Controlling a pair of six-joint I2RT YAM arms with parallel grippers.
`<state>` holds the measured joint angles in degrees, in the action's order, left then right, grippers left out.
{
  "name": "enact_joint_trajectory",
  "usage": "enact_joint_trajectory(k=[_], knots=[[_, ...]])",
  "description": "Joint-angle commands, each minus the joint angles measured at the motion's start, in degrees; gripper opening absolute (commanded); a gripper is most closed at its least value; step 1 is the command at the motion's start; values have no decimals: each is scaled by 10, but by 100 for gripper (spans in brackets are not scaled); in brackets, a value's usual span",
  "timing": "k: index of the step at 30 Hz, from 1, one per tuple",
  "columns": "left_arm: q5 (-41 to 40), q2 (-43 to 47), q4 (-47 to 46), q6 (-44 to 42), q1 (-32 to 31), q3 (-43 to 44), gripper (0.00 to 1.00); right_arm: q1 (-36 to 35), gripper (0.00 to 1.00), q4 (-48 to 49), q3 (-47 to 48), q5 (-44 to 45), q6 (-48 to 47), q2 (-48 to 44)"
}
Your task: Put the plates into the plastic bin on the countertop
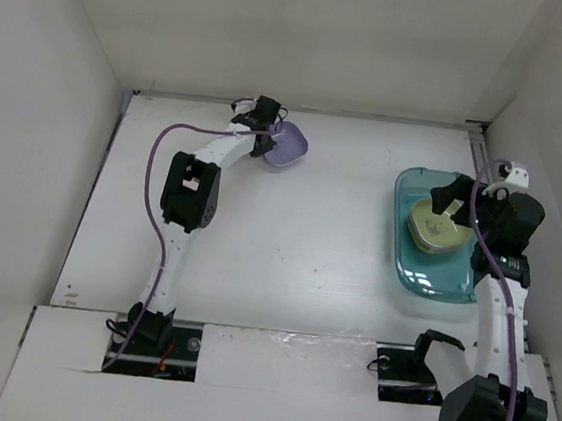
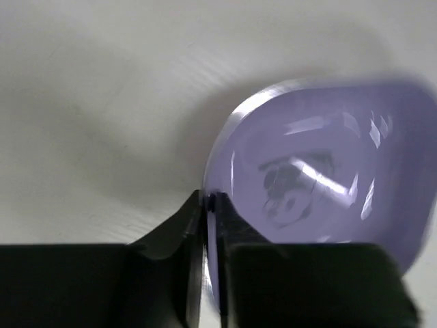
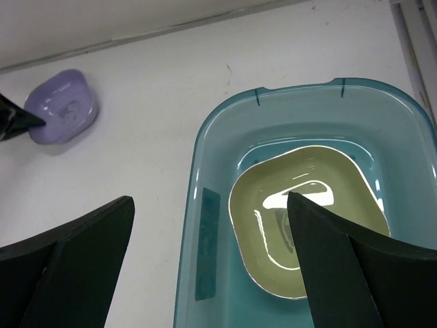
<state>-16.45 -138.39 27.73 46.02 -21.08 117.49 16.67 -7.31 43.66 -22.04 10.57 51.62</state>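
A lavender plate point(image 1: 288, 146) with a small printed centre figure is at the far middle of the white countertop point(image 1: 288, 241). My left gripper point(image 1: 268, 135) is shut on its left rim; in the left wrist view the rim sits between the fingers point(image 2: 183, 232) and the lavender plate point(image 2: 321, 178) fills the right side. A green plate point(image 1: 437, 225) lies inside the teal plastic bin point(image 1: 404, 256) at the right. My right gripper point(image 1: 460, 201) is open and empty above the bin. In the right wrist view I see the green plate point(image 3: 273, 219), the bin point(image 3: 205, 287) and the lavender plate point(image 3: 65, 108).
White walls close in the countertop at the back and both sides. The bin sits close to the right wall. Both arm bases are at the near edge.
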Motion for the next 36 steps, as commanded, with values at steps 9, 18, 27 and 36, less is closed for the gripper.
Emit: enact_joint_trajectory(k=[9,18,27,36], knots=[[31,213,-57,-157,-57,-145,0,-166,97,9,102,-67,-148,95],[87,381,-80,-192,-101,-285,0,-309,97,33,149,-35,-130,189],[82,459,-100,-181,-178,-314,0,-389,91,68,163,25,-80,263],[135,527,-145,-163,-190,-348,0,-383,0,96,145,44,-34,270]])
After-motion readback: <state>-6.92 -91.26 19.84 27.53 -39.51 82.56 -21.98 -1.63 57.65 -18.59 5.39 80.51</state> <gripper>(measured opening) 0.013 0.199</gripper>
